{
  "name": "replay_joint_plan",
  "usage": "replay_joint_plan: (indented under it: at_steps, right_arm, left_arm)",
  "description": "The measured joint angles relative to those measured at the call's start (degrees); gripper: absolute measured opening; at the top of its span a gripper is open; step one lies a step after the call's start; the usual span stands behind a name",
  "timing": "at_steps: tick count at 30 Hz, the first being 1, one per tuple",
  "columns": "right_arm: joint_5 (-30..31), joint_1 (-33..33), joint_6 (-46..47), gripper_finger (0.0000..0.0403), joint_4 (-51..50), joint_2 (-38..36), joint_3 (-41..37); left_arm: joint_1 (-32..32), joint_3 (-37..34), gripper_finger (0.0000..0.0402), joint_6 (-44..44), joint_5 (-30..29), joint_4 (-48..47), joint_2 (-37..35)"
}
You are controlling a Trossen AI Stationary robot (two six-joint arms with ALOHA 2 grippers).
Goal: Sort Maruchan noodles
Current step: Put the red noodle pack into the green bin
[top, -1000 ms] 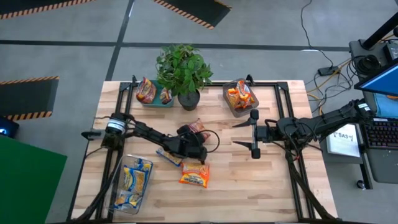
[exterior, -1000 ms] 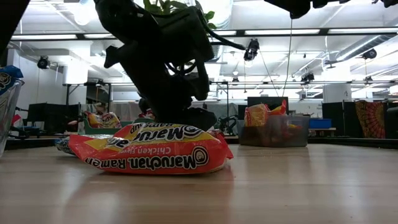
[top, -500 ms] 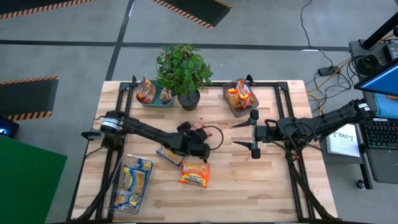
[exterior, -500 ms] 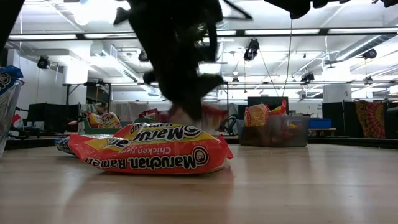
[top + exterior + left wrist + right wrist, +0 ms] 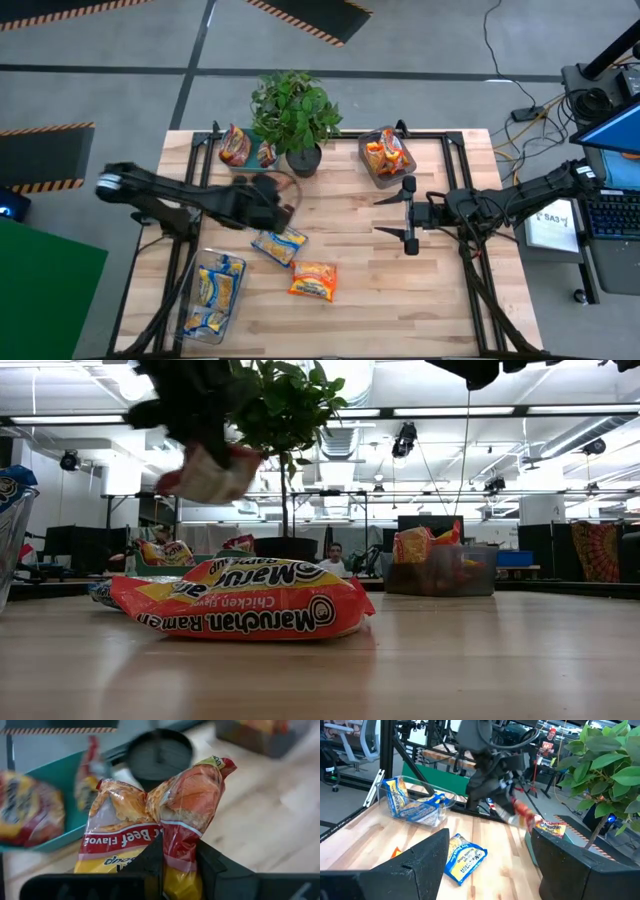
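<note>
table bearing teal bin of red packets, clear bin of blue | right gripper idling part open mid-table | left gripper clenching red beef packet, crumpled, lifted near teal bin; label showing only in wrist view | orange packet lying flat, lettering legible only in low view

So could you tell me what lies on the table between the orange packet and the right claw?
In the high view, only bare wood lies between the orange packet and the open right claw.
</note>
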Motion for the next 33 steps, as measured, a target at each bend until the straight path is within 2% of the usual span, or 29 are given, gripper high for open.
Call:
replay_joint_plan:
  at_steps: [5,10,16,20,27,30,33]
  right_arm:
    - [0.0,0.0,0.0,0.027,0.1,0.0,0.0]
    - [0.0,0.0,-0.2,0.027,0.3,0.0,0.0]
    - [0.0,0.0,-1.3,0.027,1.2,0.0,0.0]
    - [-0.1,0.0,-2.5,0.027,2.7,0.0,0.0]
    - [-0.1,0.0,-3.6,0.027,3.1,0.0,0.0]
    - [-0.1,0.0,-3.6,0.027,3.1,0.0,0.0]
    - [-0.1,0.0,-3.6,0.027,3.1,0.0,0.0]
  left_arm:
    - [0.2,-9.1,0.0043,-12.0,-4.6,0.0,-11.0]
    - [2.8,-16.1,0.0043,-19.4,-13.6,0.1,-19.5]
    - [11.8,-19.7,0.0042,-19.3,-15.0,1.1,-26.4]
    - [18.2,-20.5,0.0042,-13.1,-15.5,6.4,-28.7]
    - [28.7,-20.6,0.0042,10.2,-11.3,30.1,-28.4]
    - [36.5,-20.6,0.0042,11.2,-6.3,33.1,-28.4]
    - [45.0,-20.7,0.0041,11.2,3.7,34.9,-28.0]
